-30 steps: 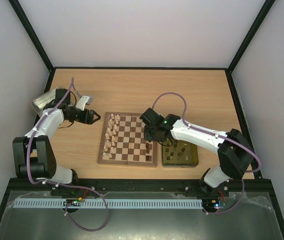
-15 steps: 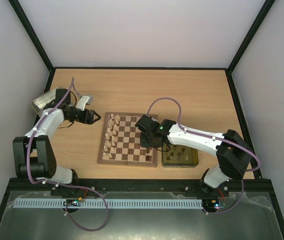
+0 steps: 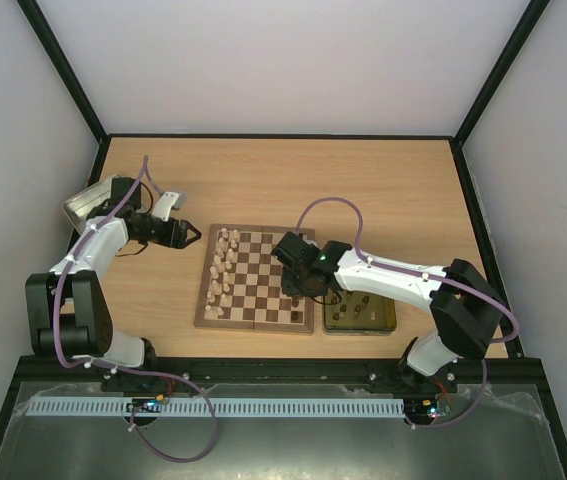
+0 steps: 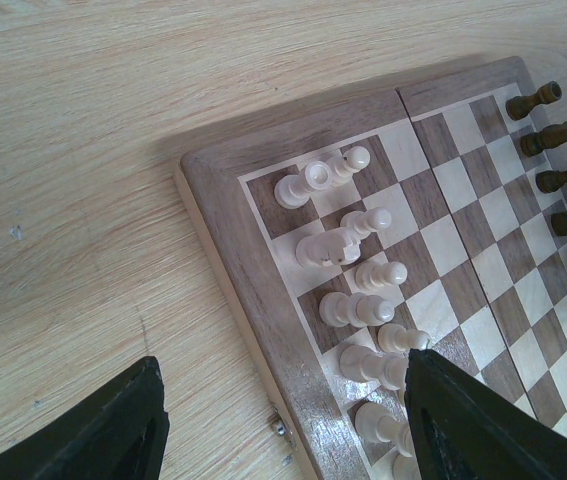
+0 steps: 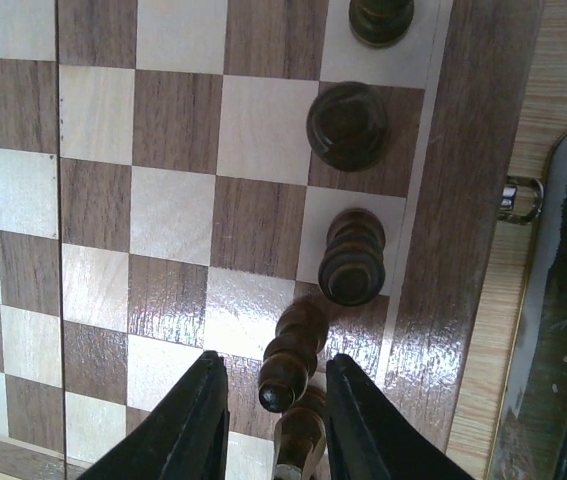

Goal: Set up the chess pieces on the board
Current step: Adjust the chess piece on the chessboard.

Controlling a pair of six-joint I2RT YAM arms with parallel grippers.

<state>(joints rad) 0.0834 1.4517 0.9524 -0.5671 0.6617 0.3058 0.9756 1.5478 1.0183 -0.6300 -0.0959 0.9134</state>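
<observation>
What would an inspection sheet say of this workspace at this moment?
Surface: light wooden table.
Job's things: board mid-table; cream pieces on its left side, dark pieces along its right edge.
Clutter: yellow-gold tin right of the board, further pieces inside; silver tin far left.
Grippers: left gripper open, empty, left of the board; right gripper over the board's right edge, jaws flanking a dark piece, grip unclear.
Cables: purple cables loop over both arms.
Surroundings: white walls, black frame.

Checkered brown-and-cream wooden board [image 3: 258,285] lies under right claw [image 5: 276,362]; dark turned chessman [image 5: 301,330] sits between its fingers [image 5: 198,425]; cream chessmen [image 4: 348,308] face left claw [image 4: 283,362].
</observation>
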